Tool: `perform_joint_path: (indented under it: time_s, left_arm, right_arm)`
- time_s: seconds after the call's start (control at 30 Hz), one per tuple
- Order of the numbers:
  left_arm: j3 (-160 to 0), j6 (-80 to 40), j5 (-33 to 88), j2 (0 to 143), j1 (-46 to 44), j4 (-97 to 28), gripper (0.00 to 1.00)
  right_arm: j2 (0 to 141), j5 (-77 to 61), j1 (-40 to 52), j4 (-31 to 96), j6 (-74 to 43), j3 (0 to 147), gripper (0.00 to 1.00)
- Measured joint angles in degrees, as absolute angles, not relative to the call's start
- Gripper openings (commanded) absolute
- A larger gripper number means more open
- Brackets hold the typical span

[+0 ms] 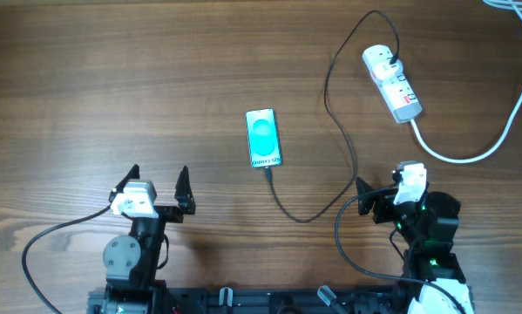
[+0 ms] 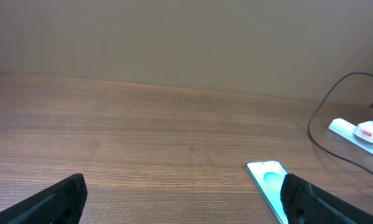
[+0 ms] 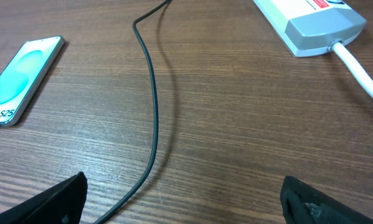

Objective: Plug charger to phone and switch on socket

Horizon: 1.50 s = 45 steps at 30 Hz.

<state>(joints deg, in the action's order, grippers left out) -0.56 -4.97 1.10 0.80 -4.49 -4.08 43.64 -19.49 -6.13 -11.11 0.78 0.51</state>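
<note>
The phone lies flat at the table's middle, teal screen up; it also shows as the phone and the phone. The charger's black cable runs from a black plug in the white socket at the back right, loops down and ends at the phone's near edge; whether its tip is inserted I cannot tell. My left gripper stands open to the phone's near left with nothing in it. My right gripper is open and empty, near the cable, which passes just left of its fingers on the table.
A thick white cord leaves the socket's near end and curves off to the back right. In the right wrist view the socket and the white cord lie ahead. The left wrist view shows the socket far right.
</note>
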Motion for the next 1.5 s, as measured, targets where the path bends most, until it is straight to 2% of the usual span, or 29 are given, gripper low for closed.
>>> perform_joint_path:
  time_s: [0.23,0.5,0.97,1.5]
  left_arm:
    - [-0.56,-4.97,1.1,0.78,-4.49,-4.1,1.0]
    - [-0.56,-4.97,1.1,0.78,-4.49,-4.1,1.0]
    - [-0.56,-4.99,1.1,0.78,-4.49,-4.1,1.0]
    - [-0.56,-4.97,1.1,0.78,-4.49,-4.1,1.0]
  right_arm:
    - [32.51,-19.57,-5.72,-1.65,0.8,0.38,1.0]
    - [16.99,-19.84,-2.5,-1.48,1.83,0.38,1.0]
    - [1.96,-19.92,-2.48,-1.5,0.25,0.38,0.99]
    - [1.1,-19.92,-2.5,-1.45,0.08,0.38,1.0]
